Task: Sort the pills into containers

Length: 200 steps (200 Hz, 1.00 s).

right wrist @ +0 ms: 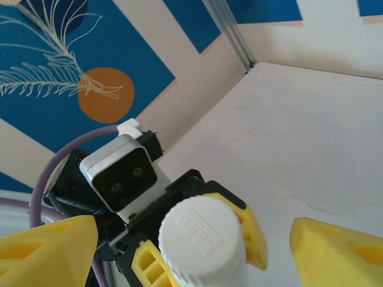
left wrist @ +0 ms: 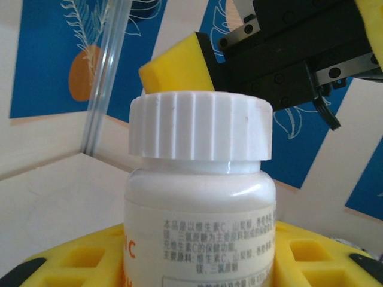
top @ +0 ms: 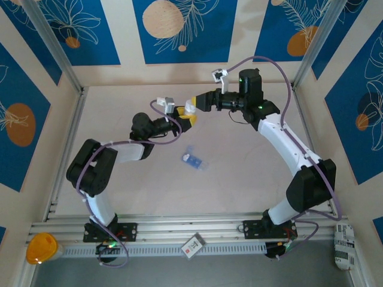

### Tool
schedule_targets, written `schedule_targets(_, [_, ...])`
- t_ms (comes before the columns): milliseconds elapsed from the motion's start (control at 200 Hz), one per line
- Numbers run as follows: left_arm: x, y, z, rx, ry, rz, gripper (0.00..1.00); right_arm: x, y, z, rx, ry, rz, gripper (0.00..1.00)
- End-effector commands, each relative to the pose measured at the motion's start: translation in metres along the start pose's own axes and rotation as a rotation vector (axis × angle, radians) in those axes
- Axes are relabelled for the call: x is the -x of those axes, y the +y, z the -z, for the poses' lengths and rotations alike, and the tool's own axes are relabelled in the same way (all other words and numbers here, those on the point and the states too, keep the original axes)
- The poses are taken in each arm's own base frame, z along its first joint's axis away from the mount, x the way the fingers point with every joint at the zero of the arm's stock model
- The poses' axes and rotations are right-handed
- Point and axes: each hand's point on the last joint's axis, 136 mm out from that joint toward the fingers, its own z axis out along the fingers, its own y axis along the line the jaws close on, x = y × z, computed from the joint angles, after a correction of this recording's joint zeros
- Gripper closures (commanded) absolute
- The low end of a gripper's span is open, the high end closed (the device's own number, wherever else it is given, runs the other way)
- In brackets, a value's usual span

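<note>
Bolted to the slotted aluminium rail [top: 179, 229], the left arm [top: 99, 173] and right arm [top: 287, 143] share black joint housings, white link shells and a lilac cable [top: 258, 57] each. Green lights [top: 108, 245] glow at their bases beside the rail. The fingers [right wrist: 335, 245] are yellow moulded blocks with square recesses, on black screw-studded carriers.

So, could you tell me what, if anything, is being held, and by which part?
The left gripper holds the white bottle by its body, below the cap. The right gripper is open by the cap, gripping nothing.
</note>
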Motion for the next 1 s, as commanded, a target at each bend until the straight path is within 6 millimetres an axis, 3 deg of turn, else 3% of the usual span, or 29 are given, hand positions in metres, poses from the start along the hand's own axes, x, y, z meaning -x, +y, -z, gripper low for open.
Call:
schedule_targets(0, [0.020,-0.014,-0.002,-0.083,-0.039,-0.034,1.00,-0.002,0.013,-0.005,0.051,0.042,0.039,0.19])
schedule_targets(365, [0.021,-0.016,-0.002,-0.090,-0.034,-0.031,1.00,-0.010,0.005,-0.017,0.034,0.063,0.018,0.29])
schedule_targets(745, [0.025,-0.017,-0.003,-0.096,-0.038,-0.036,1.00,-0.020,0.000,-0.023,0.020,0.084,-0.002,0.57])
schedule_targets(995, [0.035,-0.018,-0.008,-0.030,-0.036,-0.089,1.00,-0.032,-0.012,-0.033,-0.079,0.082,-0.025,0.62])
